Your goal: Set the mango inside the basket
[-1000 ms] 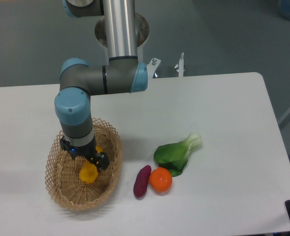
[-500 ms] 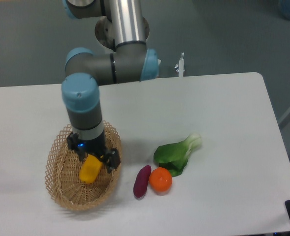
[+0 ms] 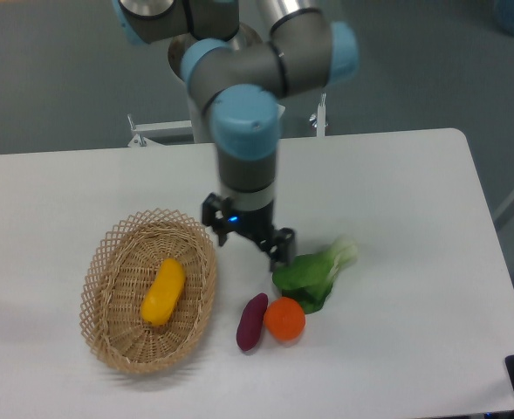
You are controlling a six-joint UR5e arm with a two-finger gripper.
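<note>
- Lying lengthwise inside the basket point(image 3: 108, 301), the mango point(image 3: 162, 291) rests on the woven floor, clear of any contact with the arm.
- Gripper point(image 3: 247, 237) hangs above the table point(image 3: 396, 192), right of the basket, jaws spread and holding nothing.
- Green leafy vegetable point(image 3: 313, 272), orange fruit point(image 3: 284, 319) and purple sweet potato point(image 3: 251, 321) sit grouped nearby.
</note>
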